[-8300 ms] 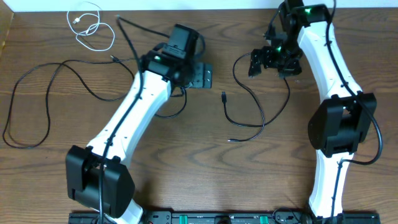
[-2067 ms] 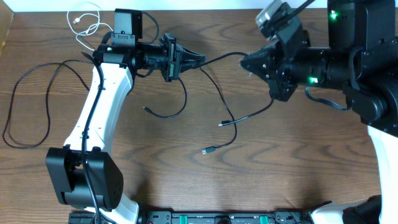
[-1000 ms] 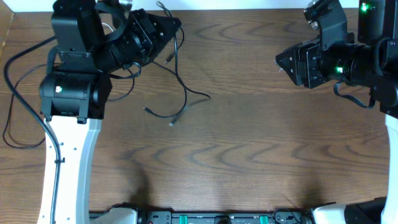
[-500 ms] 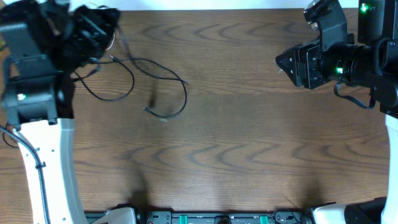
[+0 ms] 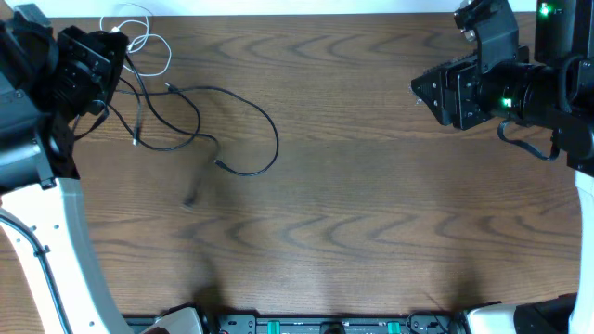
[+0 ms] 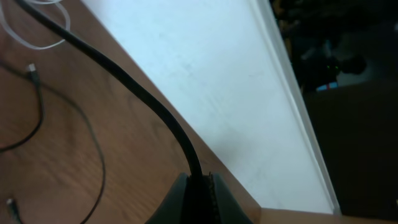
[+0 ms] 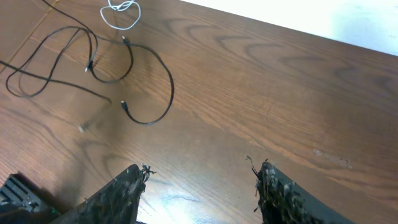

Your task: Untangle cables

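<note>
Wooden bench (image 5: 353, 232) seen from above. Black cables (image 5: 276, 139) lie in loose loops near the far-left corner, w/ a small white cable (image 5: 139, 39) coiled beside them at the far edge. Left pincer (image 6: 198, 186), over that corner, is clamped tight on one of the black cables. Right pincer (image 7: 200, 180), near the far-right corner, has its fingers partly open, gripping nothing.

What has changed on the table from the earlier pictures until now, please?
The left arm swung from the table's centre to the far left, dragging the black cables there. The right gripper let go of its cable and drew back right, jaws open. The white cable stayed at the top left.
</note>
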### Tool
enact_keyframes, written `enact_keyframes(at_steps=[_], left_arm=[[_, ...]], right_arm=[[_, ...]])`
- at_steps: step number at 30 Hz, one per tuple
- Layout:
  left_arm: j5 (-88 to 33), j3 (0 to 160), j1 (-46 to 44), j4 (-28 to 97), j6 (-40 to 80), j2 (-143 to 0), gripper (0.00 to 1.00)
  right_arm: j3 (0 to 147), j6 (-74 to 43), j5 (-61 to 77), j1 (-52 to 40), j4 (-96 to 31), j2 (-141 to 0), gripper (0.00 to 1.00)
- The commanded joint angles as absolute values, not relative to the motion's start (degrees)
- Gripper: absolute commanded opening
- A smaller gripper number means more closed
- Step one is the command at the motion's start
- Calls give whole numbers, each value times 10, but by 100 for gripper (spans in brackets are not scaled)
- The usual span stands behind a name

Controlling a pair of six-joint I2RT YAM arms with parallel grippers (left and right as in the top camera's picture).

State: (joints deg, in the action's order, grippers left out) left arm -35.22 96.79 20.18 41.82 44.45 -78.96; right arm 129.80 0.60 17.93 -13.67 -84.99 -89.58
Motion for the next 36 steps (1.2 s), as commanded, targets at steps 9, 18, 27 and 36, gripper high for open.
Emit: enact_keyframes(at_steps=[9,18,27,36], left_arm=[[-622,976,210,462,335,-768,7],[-699,976,146,509,300,-747,8],[-613,976,57,650,229,-741,7],[-430,974,58,786,189,-741,7]], right_arm=[[1303,4,175,-136,-844,-902,54],[1303,4,196,-136,-836,-930,51],[1303,5,213,-136,-825,-941,51],[1303,5,213,-136,-810,-941,51]])
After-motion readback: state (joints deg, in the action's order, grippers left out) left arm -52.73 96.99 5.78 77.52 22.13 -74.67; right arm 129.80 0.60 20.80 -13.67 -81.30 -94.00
